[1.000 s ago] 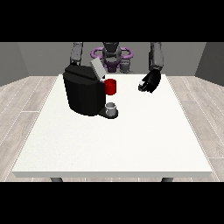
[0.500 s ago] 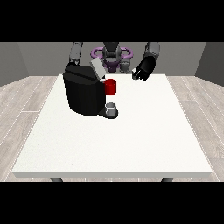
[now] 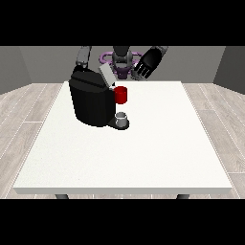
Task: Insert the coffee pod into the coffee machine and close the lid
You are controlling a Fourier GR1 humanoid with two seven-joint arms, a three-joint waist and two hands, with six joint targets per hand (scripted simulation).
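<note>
Nearest me the white table (image 3: 129, 158) is bare, its front edge resting on two dark legs that are cut off just below it. Further back, toward the left half, stands one black coffee machine (image 3: 92, 99) with its grey lid (image 3: 106, 75) tilted up and open. At its front, on the drip base, sits one small grey thing (image 3: 122, 118), a cup. Just above it is one red thing at the machine (image 3: 121, 94).

Beyond the machine, one hand shows plainly: the hand at the view's right (image 3: 147, 64), raised above the far table edge, its fingers spread and holding the coffee pod. It is well apart from the grey thing and up to the right of the lid. The other arm (image 3: 83, 56) comes down behind the machine at the view's left, and its hand is hidden by the machine's body. The robot's torso (image 3: 121, 60) is small and partly covered by the lid.
</note>
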